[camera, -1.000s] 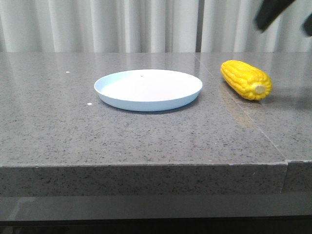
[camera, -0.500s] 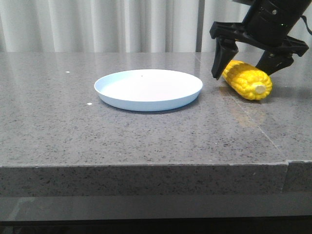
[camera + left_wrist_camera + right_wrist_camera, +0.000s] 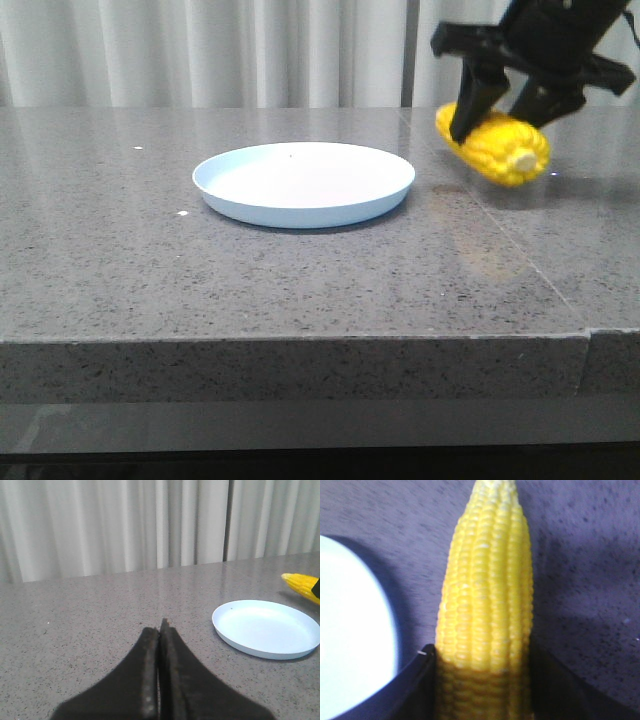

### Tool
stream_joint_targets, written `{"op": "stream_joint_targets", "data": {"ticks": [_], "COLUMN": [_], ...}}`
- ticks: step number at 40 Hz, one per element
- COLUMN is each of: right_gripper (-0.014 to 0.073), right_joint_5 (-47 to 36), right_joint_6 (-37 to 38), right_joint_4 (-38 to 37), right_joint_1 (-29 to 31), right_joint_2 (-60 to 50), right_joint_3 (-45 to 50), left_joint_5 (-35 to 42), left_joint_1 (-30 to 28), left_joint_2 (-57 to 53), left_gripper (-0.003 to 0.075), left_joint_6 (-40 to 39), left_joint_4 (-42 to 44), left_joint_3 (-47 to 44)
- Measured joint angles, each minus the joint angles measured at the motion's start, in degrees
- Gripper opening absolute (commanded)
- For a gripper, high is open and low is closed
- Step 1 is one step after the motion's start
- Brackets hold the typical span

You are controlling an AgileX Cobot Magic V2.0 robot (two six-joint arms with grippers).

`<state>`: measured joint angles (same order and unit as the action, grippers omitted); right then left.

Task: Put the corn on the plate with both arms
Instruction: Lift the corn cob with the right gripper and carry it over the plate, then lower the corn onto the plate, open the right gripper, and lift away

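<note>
The yellow corn (image 3: 495,147) is held in my right gripper (image 3: 500,112), lifted just off the grey table to the right of the pale blue-white plate (image 3: 303,183). In the right wrist view the corn (image 3: 487,605) fills the gap between the two black fingers (image 3: 415,685), with the plate's rim (image 3: 350,630) beside it. My left gripper (image 3: 159,630) is shut and empty, out of the front view; in its wrist view the plate (image 3: 265,628) lies ahead to one side, with the corn's tip (image 3: 301,584) beyond it.
A grey speckled stone table (image 3: 200,280) with a seam (image 3: 530,260) on the right side. White curtains (image 3: 250,50) hang behind the table. The table's front edge (image 3: 300,340) is close to the camera.
My right gripper came down over the corn, closed on it and has lifted it slightly up and toward the plate. The plate has not moved.
</note>
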<state>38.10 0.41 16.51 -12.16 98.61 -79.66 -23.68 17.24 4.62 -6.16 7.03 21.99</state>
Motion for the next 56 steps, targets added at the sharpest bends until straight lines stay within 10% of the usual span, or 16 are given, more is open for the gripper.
{"op": "stream_joint_targets", "data": {"ticks": [25, 42, 56], "right_gripper": [0.0094, 0.0561, 0.0598], "right_joint_5": [-9.7, -10.04, -10.53], "right_joint_6": [0.0, 0.0, -0.41], "right_joint_4": [16.41, 16.8, 16.75], "right_joint_1": [-12.36, -12.53, -11.42], "right_joint_2": [4.55, 6.43, 0.66], "right_joint_3": [-0.09, -0.09, -0.09], "left_joint_5": [0.0, 0.0, 0.0], "left_joint_1": [0.0, 0.0, 0.0], "left_joint_2": [0.0, 0.0, 0.0], "left_gripper": [-0.002, -0.002, -0.002], "left_joint_6": [0.0, 0.0, 0.0], "left_joint_4": [0.0, 0.0, 0.0], "left_joint_3": [-0.02, -0.02, -0.02]}}
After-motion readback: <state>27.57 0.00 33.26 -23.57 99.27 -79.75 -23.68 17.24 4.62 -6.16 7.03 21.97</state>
